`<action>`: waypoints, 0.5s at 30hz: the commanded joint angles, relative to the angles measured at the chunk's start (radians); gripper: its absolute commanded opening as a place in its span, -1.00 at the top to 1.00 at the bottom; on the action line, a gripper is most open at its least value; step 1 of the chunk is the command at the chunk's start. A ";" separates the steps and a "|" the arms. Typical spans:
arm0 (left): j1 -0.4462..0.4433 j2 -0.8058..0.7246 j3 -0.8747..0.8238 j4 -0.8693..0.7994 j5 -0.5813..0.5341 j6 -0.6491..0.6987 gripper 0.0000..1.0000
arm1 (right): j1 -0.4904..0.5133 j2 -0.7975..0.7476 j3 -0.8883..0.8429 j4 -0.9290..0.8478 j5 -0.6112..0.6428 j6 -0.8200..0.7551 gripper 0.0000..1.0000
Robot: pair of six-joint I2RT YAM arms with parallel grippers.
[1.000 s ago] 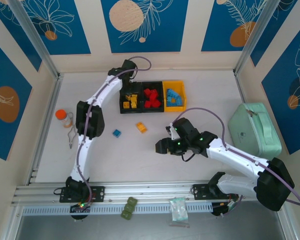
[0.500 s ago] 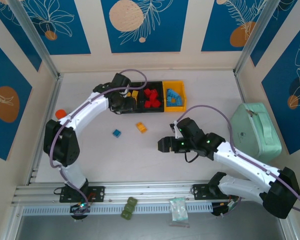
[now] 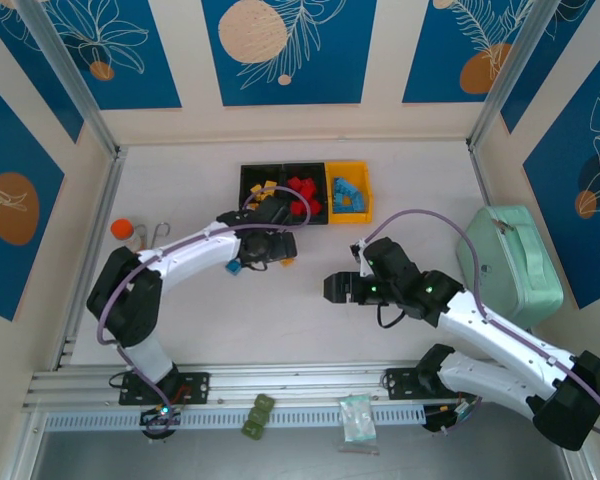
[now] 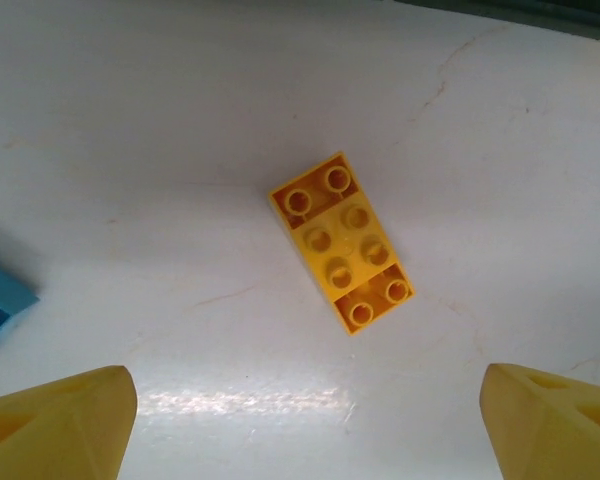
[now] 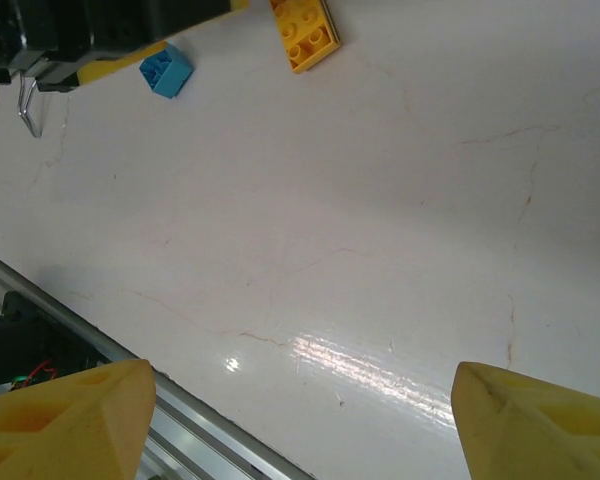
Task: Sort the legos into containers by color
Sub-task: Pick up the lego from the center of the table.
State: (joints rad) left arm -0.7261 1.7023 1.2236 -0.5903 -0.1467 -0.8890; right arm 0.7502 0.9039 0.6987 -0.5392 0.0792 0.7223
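Observation:
A yellow-orange lego (image 4: 342, 242) lies flat on the white table, straight below my left gripper (image 4: 305, 425). That gripper is open, with its yellow fingertips (image 4: 60, 420) wide apart and nothing between them. A light blue lego (image 3: 235, 267) lies just to the left of it. The containers (image 3: 305, 172) stand in a row at the back: two black bins holding yellow and red legos, and a yellow bin (image 3: 350, 166) with blue ones. My right gripper (image 3: 332, 290) hovers open and empty over bare table at mid right. Its wrist view shows the yellow lego (image 5: 305, 35) and the blue lego (image 5: 167, 70) far ahead.
A mint-green case (image 3: 510, 258) sits at the right wall. An orange-capped bottle (image 3: 125, 230) and a metal hook (image 3: 160, 232) are at the left. Olive-green blocks (image 3: 257, 415) and a clear bag (image 3: 357, 415) lie on the front rail (image 3: 300, 385).
My left arm swung from the bins down to above the loose yellow lego and its jaws opened wide. The right gripper drifted slightly right and opened further.

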 commanded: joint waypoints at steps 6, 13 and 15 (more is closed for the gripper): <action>-0.028 0.166 0.110 0.003 -0.109 -0.124 -0.86 | -0.027 -0.081 -0.076 -0.006 -0.013 0.019 -0.56; -0.038 0.299 0.214 -0.053 -0.124 -0.141 -0.67 | -0.072 -0.106 -0.107 -0.005 -0.057 0.026 -0.55; -0.036 0.314 0.218 -0.058 -0.123 -0.141 -0.55 | -0.081 -0.109 -0.113 -0.005 -0.063 0.027 -0.55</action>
State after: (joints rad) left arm -0.7517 1.9953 1.4136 -0.5976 -0.2428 -1.0111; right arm 0.6792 0.8139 0.6003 -0.5392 0.0502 0.7380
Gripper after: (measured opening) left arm 0.793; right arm 0.775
